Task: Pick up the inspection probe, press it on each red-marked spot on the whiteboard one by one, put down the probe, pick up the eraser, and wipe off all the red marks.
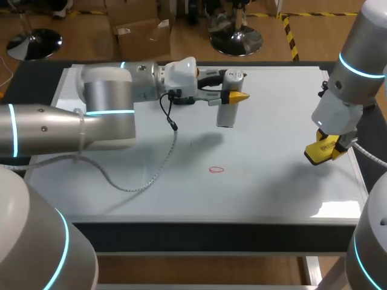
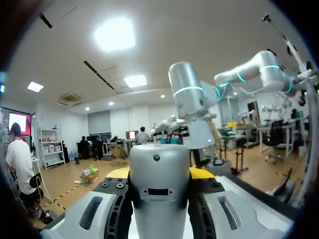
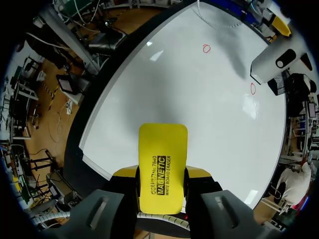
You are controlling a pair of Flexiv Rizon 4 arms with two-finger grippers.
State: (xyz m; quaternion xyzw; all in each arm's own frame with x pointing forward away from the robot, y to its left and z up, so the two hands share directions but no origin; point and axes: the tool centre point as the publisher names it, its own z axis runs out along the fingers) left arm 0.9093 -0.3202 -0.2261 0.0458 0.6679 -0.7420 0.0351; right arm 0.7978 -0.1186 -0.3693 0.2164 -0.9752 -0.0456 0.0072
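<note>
— Yellow on the right: eraser (image 3: 162, 149) pinched from both sides between the fingers of the right gripper (image 3: 160, 175); held over the whiteboard (image 1: 272, 187) near its right edge; touching the surface or not, cannot tell.
— And on the left?
— Grey-white inspection probe (image 1: 225, 112) clamped in the left gripper (image 2: 159, 172), yellow tips either side of the body; held upright in the air above the far middle of the board.
— Red marks?
— One small red ring (image 1: 216, 170) near the board's middle, well apart from probe and eraser; from the right wrist, a second red ring (image 3: 252, 88) near the probe.
</note>
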